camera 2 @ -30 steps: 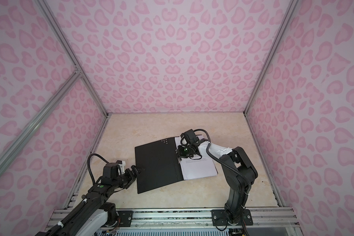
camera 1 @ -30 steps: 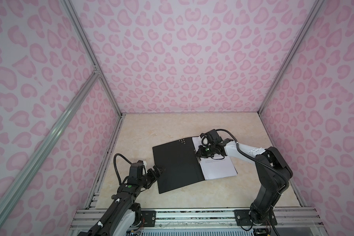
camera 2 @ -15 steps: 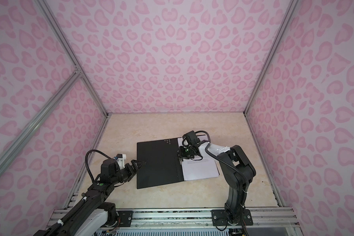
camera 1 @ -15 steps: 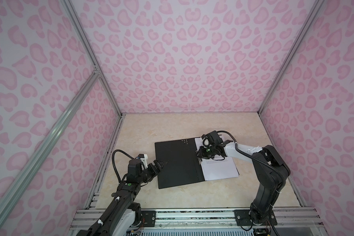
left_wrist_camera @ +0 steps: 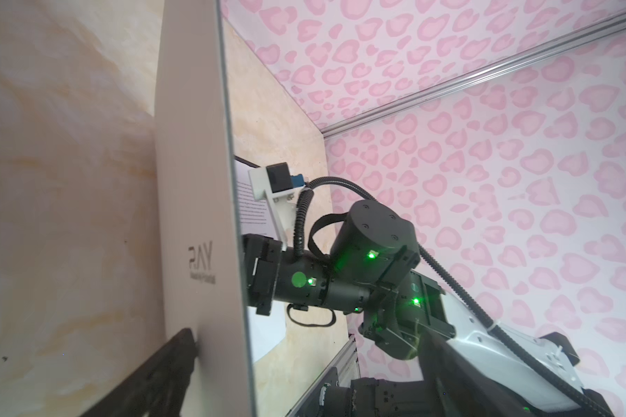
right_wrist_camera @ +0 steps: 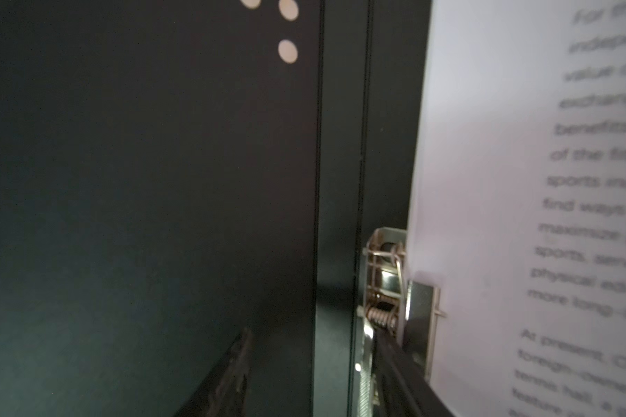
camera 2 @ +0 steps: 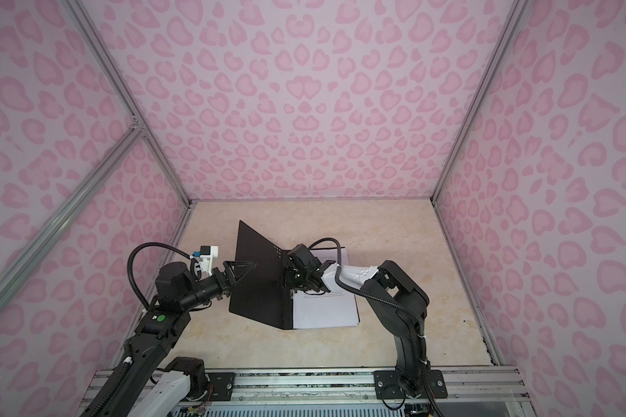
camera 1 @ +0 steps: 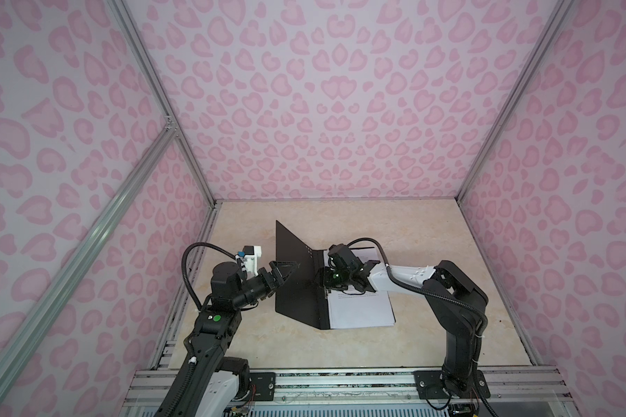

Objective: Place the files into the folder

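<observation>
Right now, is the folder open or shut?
Open: the folder has its black cover standing tilted off the table; the papers lie flat inside.

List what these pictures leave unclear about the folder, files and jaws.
- Number of files: top views, only the top sheet shows, edges too small.
- Text on the files: right wrist view, blurred and cut off by the frame edge.
- Second finger of the left gripper: left wrist view, blurred at the bottom right of the frame.
- Whether the right gripper touches the clip: top views, its own wrist covers it.
</observation>
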Robot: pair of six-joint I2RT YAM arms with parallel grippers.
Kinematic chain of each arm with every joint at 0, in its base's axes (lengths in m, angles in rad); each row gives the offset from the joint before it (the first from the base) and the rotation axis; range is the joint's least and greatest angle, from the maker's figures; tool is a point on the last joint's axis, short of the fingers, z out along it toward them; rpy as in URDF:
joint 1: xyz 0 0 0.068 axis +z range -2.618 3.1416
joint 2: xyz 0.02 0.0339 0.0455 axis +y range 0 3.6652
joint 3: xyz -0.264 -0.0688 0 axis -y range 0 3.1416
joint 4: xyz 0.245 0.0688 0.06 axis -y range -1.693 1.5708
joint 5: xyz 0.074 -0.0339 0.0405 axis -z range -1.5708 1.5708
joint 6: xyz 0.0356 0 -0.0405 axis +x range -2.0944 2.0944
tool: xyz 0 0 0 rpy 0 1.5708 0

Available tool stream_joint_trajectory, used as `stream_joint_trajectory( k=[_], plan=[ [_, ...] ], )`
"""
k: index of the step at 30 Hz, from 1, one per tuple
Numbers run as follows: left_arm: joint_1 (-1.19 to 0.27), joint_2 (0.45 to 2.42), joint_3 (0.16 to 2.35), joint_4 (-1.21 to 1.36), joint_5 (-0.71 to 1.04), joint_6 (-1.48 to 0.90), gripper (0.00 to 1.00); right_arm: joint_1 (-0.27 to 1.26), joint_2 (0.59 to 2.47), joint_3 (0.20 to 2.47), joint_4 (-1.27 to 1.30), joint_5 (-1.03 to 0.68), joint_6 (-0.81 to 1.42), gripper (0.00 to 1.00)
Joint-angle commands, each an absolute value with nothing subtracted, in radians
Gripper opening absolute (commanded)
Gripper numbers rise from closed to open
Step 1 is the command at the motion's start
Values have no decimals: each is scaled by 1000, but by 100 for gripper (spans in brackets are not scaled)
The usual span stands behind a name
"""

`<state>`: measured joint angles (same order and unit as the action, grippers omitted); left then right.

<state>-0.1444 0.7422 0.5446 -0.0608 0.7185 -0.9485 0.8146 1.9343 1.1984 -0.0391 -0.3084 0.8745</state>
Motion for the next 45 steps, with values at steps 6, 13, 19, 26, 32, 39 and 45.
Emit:
stream_joint_trajectory(
  k=[6, 13, 19, 26, 32, 39, 45],
  plan=[
    [-271, 825, 645, -59, 689, -941, 97, 734, 1807, 1230, -145, -202, 786, 97],
    [-492, 1027, 750, -27, 528, -891, 97, 585, 1572, 1200, -288, -247, 663, 98],
    [-681, 1236, 890, -37, 371, -830, 97, 325, 1350, 1027, -294, -379, 613, 98],
    [-820, 1597, 1069, -16, 288, -810, 97, 91, 1163, 894, -303, -510, 554, 98],
    [-847, 1779, 1159, 7, 315, -836, 97, -3, 1090, 813, -310, -579, 522, 98],
    [-786, 1351, 1018, -72, 92, -729, 97, -22, 1057, 805, -350, -462, 479, 98],
    [-609, 924, 733, -200, -350, -622, 97, -25, 1011, 714, -230, -206, 443, 98]
  ],
)
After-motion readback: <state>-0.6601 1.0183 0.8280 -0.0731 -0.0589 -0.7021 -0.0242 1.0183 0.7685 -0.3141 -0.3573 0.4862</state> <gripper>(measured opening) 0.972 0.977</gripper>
